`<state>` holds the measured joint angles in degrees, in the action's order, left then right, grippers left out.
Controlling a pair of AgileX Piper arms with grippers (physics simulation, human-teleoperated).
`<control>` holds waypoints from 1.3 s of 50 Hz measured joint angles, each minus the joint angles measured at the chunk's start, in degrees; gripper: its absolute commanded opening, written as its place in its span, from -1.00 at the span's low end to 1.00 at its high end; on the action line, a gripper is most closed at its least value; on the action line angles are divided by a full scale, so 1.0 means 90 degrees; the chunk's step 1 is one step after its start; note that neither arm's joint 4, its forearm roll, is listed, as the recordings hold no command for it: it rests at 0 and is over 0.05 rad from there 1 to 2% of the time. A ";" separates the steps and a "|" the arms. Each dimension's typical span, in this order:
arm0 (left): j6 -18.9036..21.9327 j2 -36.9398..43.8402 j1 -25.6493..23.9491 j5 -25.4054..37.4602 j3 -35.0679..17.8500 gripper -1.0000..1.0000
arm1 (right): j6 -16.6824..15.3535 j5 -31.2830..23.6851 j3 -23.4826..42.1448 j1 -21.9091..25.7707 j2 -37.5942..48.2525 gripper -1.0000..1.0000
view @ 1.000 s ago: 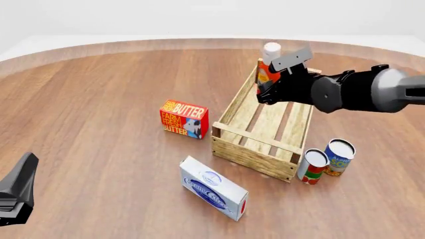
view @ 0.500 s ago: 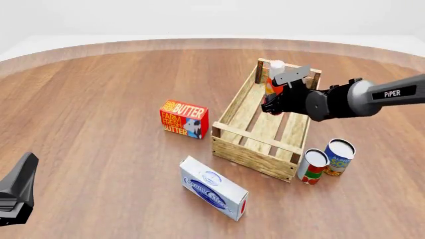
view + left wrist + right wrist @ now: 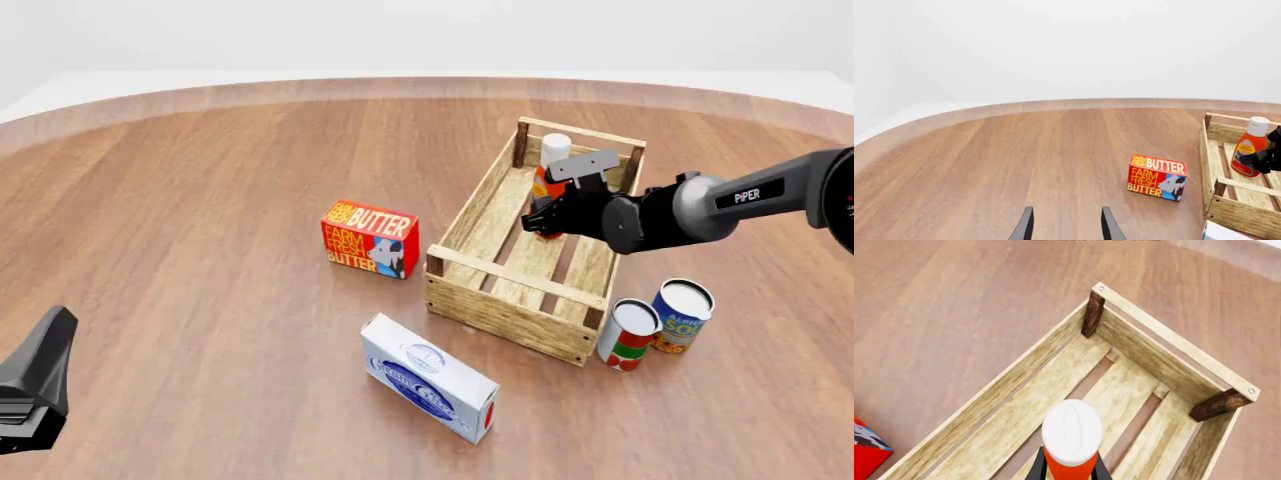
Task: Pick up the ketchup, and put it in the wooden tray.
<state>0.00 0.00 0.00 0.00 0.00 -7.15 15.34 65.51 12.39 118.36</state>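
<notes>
Right gripper [image 3: 550,212] clamps the upright ketchup [image 3: 549,180], base low inside the wooden tray [image 3: 507,310] far end, release straight down; left gripper [image 3: 1066,227] idle, fingers apart, at 8 o'clock.

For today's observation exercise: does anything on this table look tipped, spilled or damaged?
Nothing stands out. The ketchup stands upright inside the wooden tray, held by the right hand; both cans stand upright too.

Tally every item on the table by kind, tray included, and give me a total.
Bottles: 1, the ketchup
Cans: 2, the red-and-green can and the blue can
Boxes: 2, the butter box and the white-and-blue box
Trays: 1, the wooden tray
Total: 6
</notes>
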 measured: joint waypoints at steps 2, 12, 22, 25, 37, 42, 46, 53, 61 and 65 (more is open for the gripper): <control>0.0000 0.0000 0.0000 0.0000 0.0000 1.00 | 0.0014 0.0018 0.0012 -0.0002 0.0017 -1.00; 0.0000 0.0000 0.0000 0.0000 0.0000 1.00 | 0.0068 0.0100 0.0036 -0.0008 0.0065 -1.00; 0.0000 0.0000 0.0000 0.0000 0.0000 1.00 | 0.0157 0.0141 -0.0024 -0.0021 0.0179 1.00; 0.0000 0.0000 0.0000 0.0000 0.0000 1.00 | 0.0183 0.0152 -0.0054 -0.0030 0.0199 1.00; 0.0000 0.0000 0.0000 0.0000 0.0000 1.00 | 0.0249 0.0180 -0.0172 -0.0064 0.0073 1.00; 0.0000 0.0000 0.0000 0.0000 0.0000 1.00 | 0.0256 0.0203 -0.0234 -0.0072 -0.0020 1.00; 0.0000 0.0000 0.0000 0.0000 0.0000 1.00 | 0.0254 0.0222 -0.0293 -0.0081 -0.0115 1.00; 0.0000 0.0000 0.0000 0.0000 0.0000 1.00 | 0.0245 0.0230 -0.0408 -0.0077 -0.0322 1.00; 0.0000 0.0000 0.0000 0.0000 0.0000 1.00 | 0.0225 0.0223 -0.0575 -0.0071 -0.0630 1.00; 0.0000 0.0000 0.0000 0.0000 0.0000 1.00 | 0.0209 0.0207 -0.0680 -0.0070 -0.0829 1.00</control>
<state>0.00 0.00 0.00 0.00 0.00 -5.27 17.20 59.39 11.76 110.91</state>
